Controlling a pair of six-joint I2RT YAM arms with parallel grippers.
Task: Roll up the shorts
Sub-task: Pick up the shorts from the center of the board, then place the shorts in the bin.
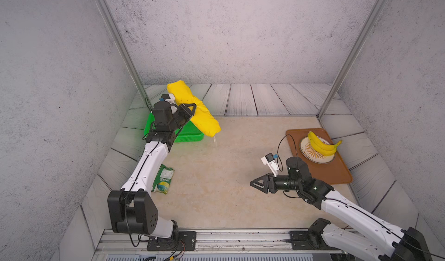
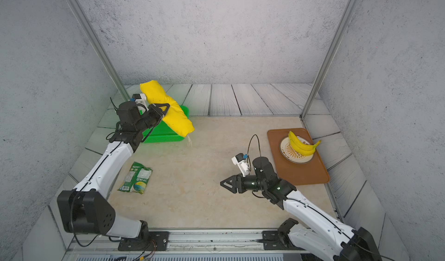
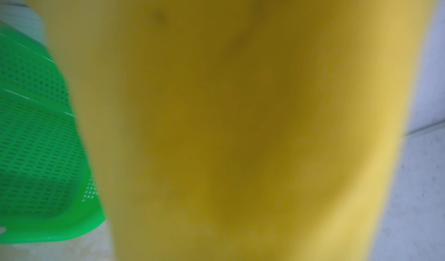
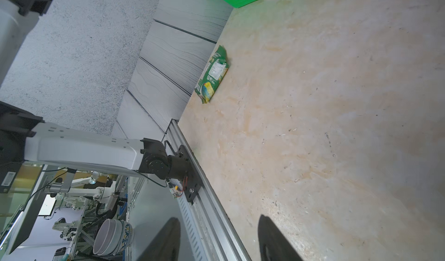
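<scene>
Robot's left hand (image 1: pixel 192 109) is clamped on the shorts (image 1: pixel 204 120), its black fingers pinched into the middle of the yellow fabric. The shorts are a tight, sausage-shaped roll held in the air at about 10 o'clock on the tabletop (image 1: pixel 216 187). The roll is tilted, with its far end high and its near end above the 3 o'clock edge of a green basket (image 1: pixel 190 138). A pale drawstring (image 1: pixel 215 141) dangles from that lower end. In the left wrist view the shorts (image 3: pixel 240 127), blurred, fill nearly everything. The right hand (image 1: pixel 253 183) hovers low at about 4 o'clock, fingers (image 4: pixel 274 243) apart and empty. A green snack packet (image 1: pixel 164 179) lies at 8 o'clock. Bananas (image 1: pixel 321 143) sit on a plate (image 1: pixel 310 159) on a brown tray (image 1: pixel 337 175) at 3 o'clock.
</scene>
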